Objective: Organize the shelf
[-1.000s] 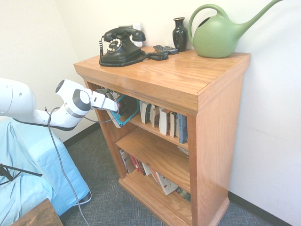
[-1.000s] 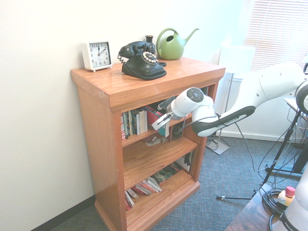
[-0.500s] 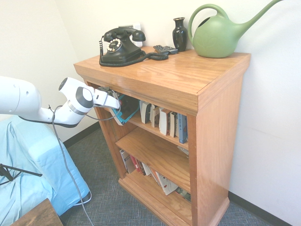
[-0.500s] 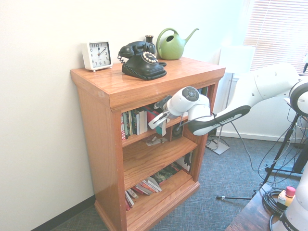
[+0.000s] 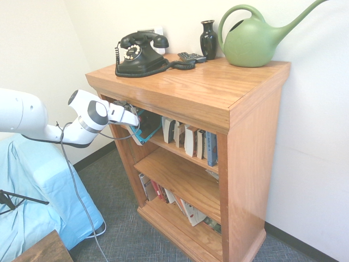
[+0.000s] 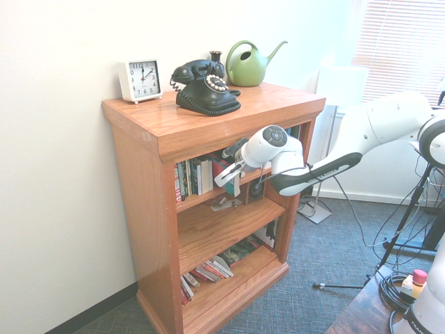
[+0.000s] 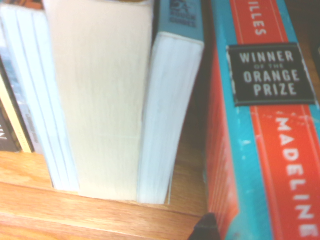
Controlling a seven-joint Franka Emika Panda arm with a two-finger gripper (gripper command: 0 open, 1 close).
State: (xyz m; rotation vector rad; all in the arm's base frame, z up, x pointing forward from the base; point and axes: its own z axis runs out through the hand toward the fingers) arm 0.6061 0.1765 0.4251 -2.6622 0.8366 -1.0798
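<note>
Nothing has moved since half a second ago: your gripper (image 5: 133, 121) still sits at the shelf's (image 5: 229, 82) top row, by the teal-and-red book (image 7: 260, 150). Books sit in the top and bottom rows. I cannot tell how its jaws stand.

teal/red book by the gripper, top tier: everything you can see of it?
The book has a teal cover with a red band, white lettering and a black "Winner of the Orange Prize" badge. It leans tilted on the shelf's top tier, a gap apart from the upright books, at the gripper; grasp not visible.
</note>
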